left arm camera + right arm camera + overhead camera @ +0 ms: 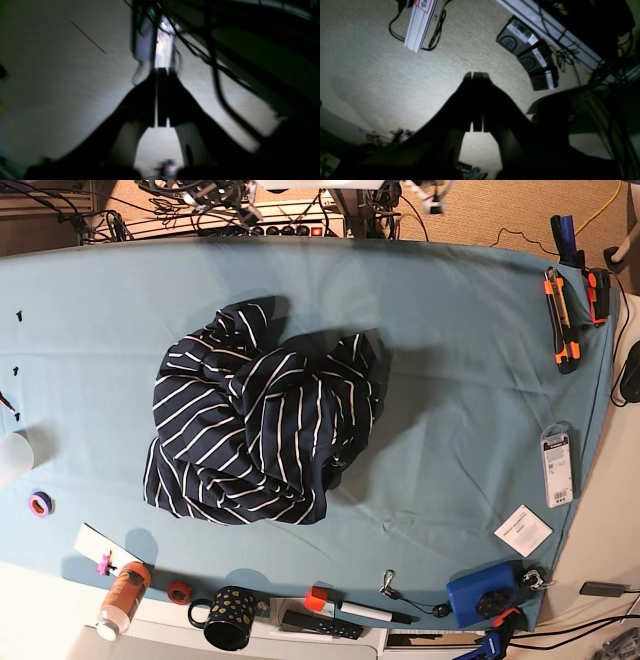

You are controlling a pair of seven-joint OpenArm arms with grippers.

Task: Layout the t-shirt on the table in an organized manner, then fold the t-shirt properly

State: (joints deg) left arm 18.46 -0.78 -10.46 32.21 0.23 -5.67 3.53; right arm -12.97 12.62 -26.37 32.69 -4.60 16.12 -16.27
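The t-shirt [260,430], navy with thin white stripes, lies crumpled in a heap a little left of the middle of the teal table [460,380]. The ends of both arms show, blurred, at the top edge of the base view. In the left wrist view my left gripper [162,71] is shut with nothing between its dark fingers, hanging over a dim carpeted floor and blurred. In the right wrist view my right gripper [477,74] is also shut and empty, above beige carpet. Neither wrist view shows the shirt or the table.
Orange-black clamps [560,320], a packaged item [556,467], a white card [522,530] and a blue box [483,595] lie along the table's right side. A black mug [228,617], a bottle [122,597] and a purple tape roll [40,503] line the near-left edge. Grey boxes [520,37] sit on the carpet.
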